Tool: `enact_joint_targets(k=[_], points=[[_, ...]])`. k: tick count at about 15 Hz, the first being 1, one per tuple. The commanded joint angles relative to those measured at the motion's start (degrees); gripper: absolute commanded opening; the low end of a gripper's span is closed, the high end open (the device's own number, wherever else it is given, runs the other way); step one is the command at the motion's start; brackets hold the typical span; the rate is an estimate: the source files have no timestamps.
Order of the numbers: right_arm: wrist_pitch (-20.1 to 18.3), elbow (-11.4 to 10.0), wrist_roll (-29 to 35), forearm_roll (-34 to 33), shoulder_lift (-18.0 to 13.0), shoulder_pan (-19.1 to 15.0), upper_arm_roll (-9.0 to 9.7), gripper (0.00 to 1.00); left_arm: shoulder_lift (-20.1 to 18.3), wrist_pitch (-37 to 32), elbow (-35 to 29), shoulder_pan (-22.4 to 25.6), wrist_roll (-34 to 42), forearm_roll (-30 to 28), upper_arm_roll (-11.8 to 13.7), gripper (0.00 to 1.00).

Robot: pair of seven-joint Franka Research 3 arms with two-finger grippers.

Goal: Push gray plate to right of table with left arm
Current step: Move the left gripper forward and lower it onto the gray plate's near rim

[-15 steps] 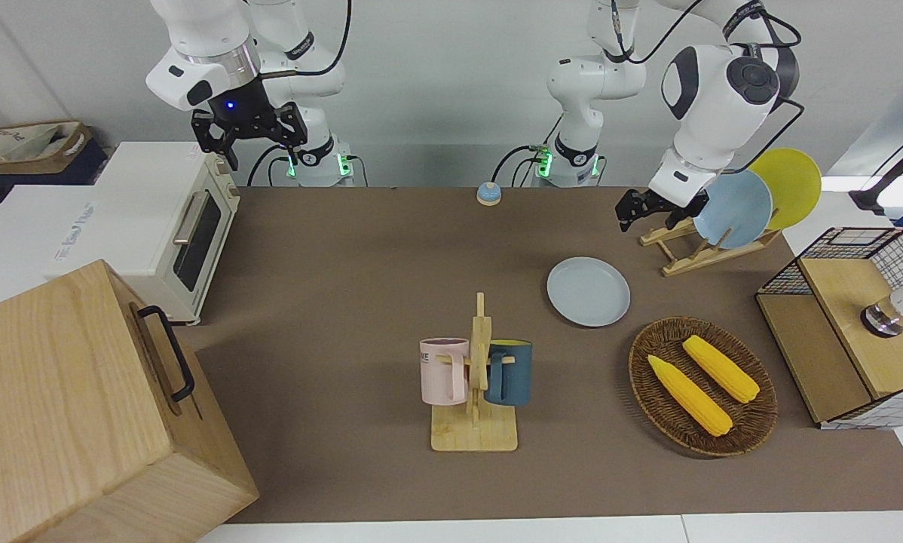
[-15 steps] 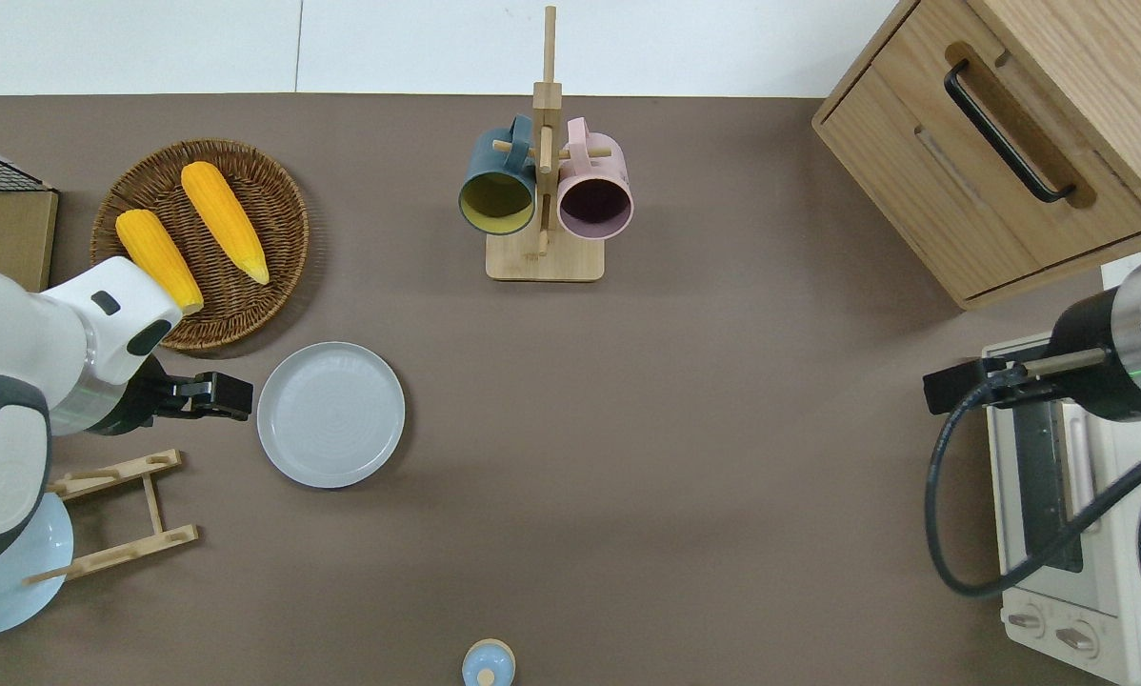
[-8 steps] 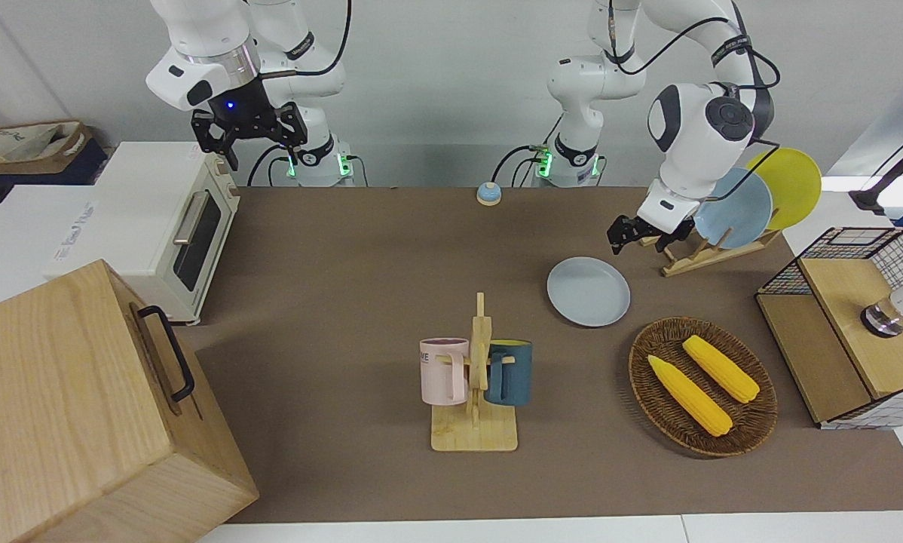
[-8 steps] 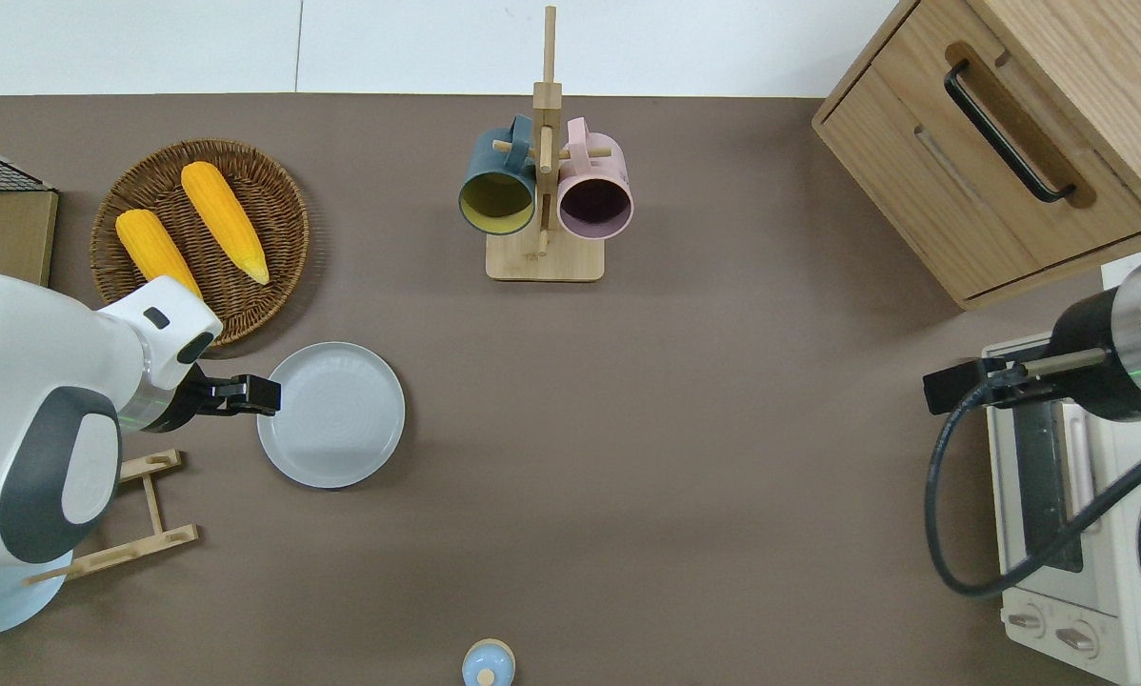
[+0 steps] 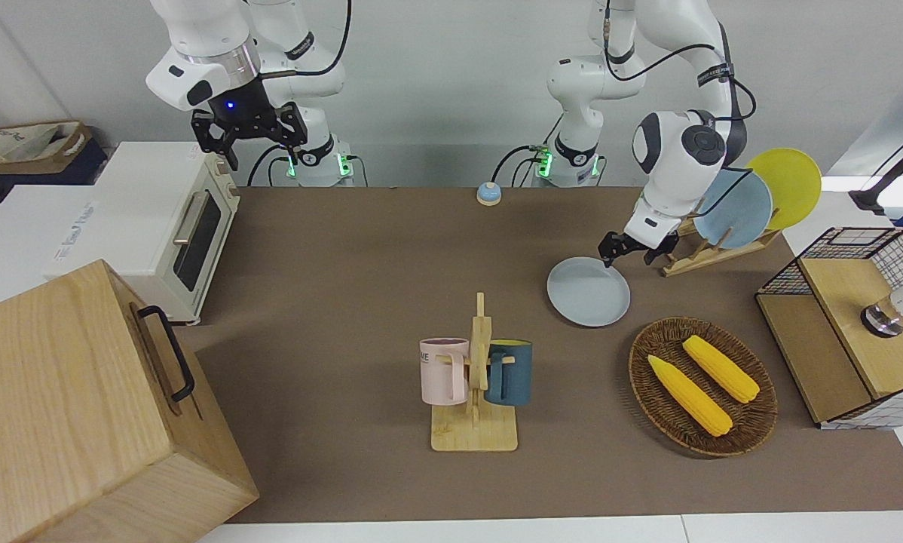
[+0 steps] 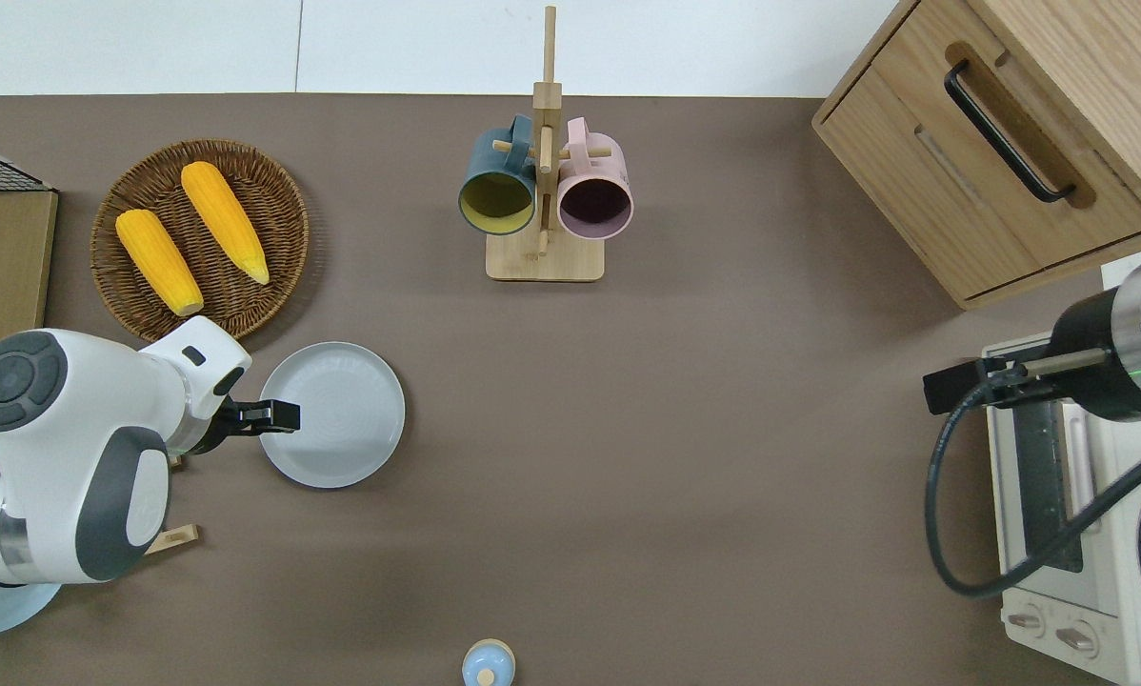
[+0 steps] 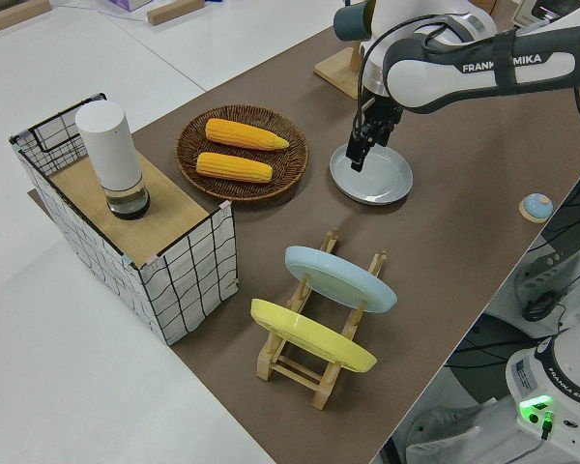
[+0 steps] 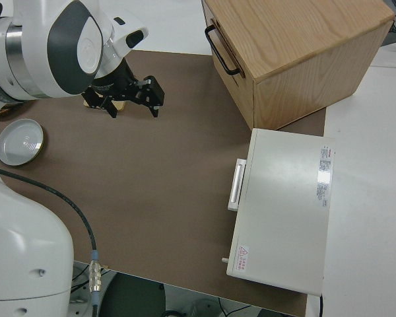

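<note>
The gray plate [image 6: 337,419] lies flat on the brown table [image 6: 685,438], between the wicker basket and the plate rack; it also shows in the front view [image 5: 587,296] and the left side view [image 7: 377,179]. My left gripper [image 6: 285,416] is low, with its fingers open. Its tips are over the plate's rim on the side toward the left arm's end of the table, as the front view [image 5: 610,259] and the left side view [image 7: 357,159] show. It does not touch the plate. The right arm is parked, its gripper [image 8: 133,105] open and empty.
A wicker basket [image 6: 275,205] with two corn cobs lies farther from the robots than the plate. A wooden rack [image 5: 711,253] holds a sky-blue plate [image 5: 739,205] and a yellow plate. A mug rack [image 6: 544,257], a wooden cabinet [image 6: 913,171], a toaster oven [image 5: 157,219] and a small bell [image 6: 488,662] also stand here.
My left gripper has come down from beside the plate rack and moved toward the right arm's end, to above the gray plate's rim. The plate has not moved.
</note>
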Motion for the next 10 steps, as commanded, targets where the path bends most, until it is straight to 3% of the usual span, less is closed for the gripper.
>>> enact_joint_targets(k=[1, 4, 10], points=[[-0.86, 0.46, 0.05, 0.59, -0.17, -1.16, 0.77, 0.983, -1.12, 6.64, -5.76, 1.17, -1.19, 1.57, -0.09, 0.98], [-0.86, 0.46, 0.05, 0.59, -0.17, -1.16, 0.77, 0.983, -0.86, 12.18, -9.81, 1.17, -1.19, 1.57, -0.09, 0.99], [-0.86, 0.46, 0.05, 0.59, -0.17, -1.16, 0.86, 0.983, 2.31, 18.34, -11.84, 1.26, -1.28, 1.57, -0.09, 0.99]])
